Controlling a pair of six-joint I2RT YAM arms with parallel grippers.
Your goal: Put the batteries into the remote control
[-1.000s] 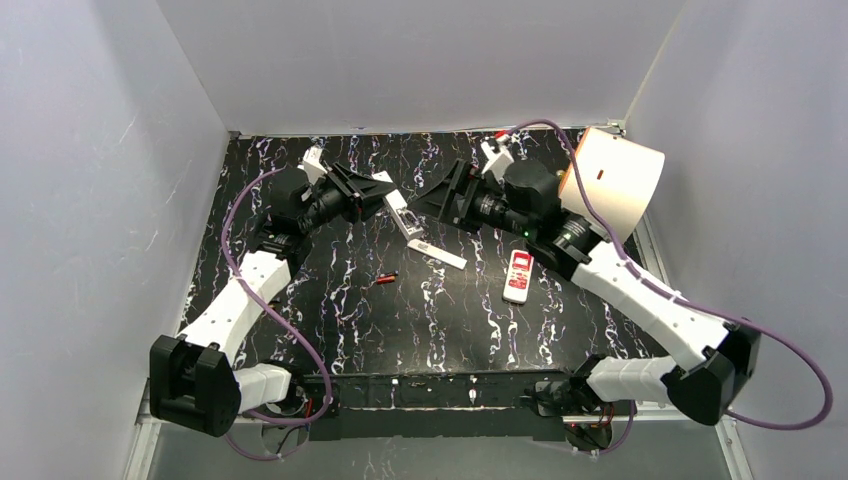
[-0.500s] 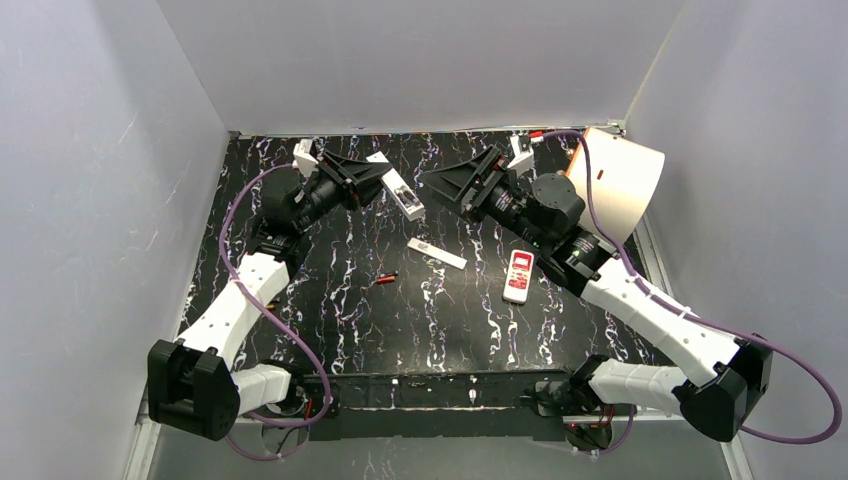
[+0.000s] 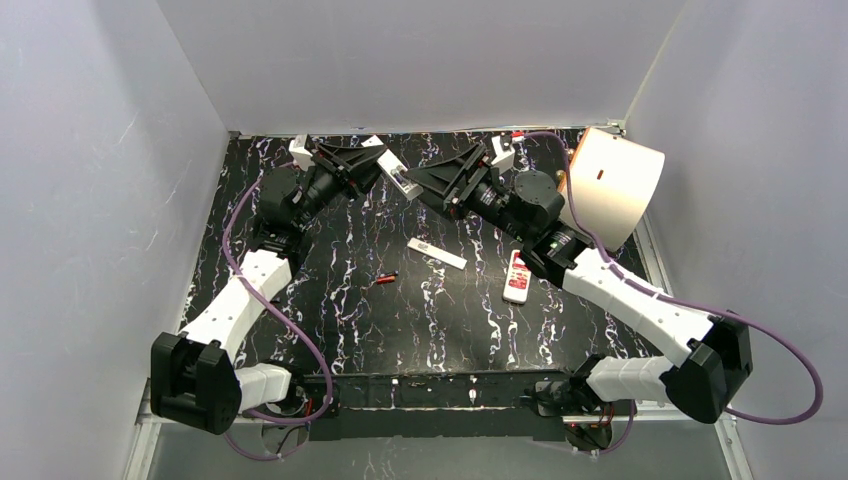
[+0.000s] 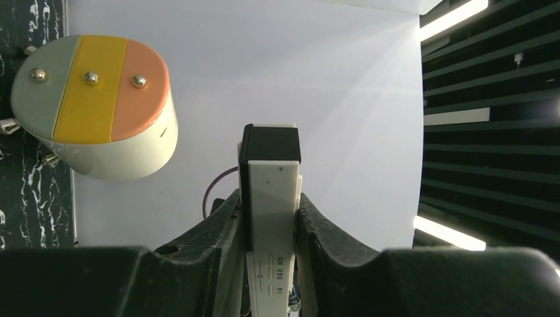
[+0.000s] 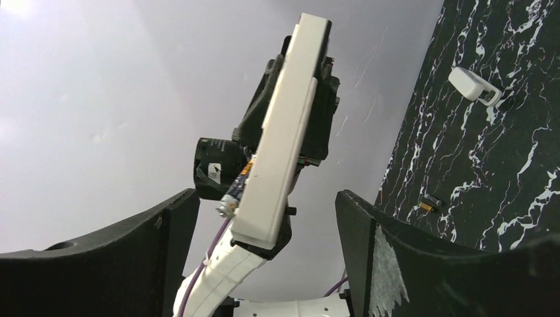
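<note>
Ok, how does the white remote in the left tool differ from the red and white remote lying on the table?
The white remote is clamped in the left tool, held above the table; the red and white remote lies flat on it, untouched. The white remote looks mostly white; the red and white remote is red at its far end. Both are slim oblong handsets.

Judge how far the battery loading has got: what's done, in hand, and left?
Done: apparently little; no battery is clearly seated. In hand: the left gripper clamps the white remote aloft, with the open right gripper poised beside it. Left: a battery lies on the table near a white oblong piece, not yet picked up or inserted.
</note>
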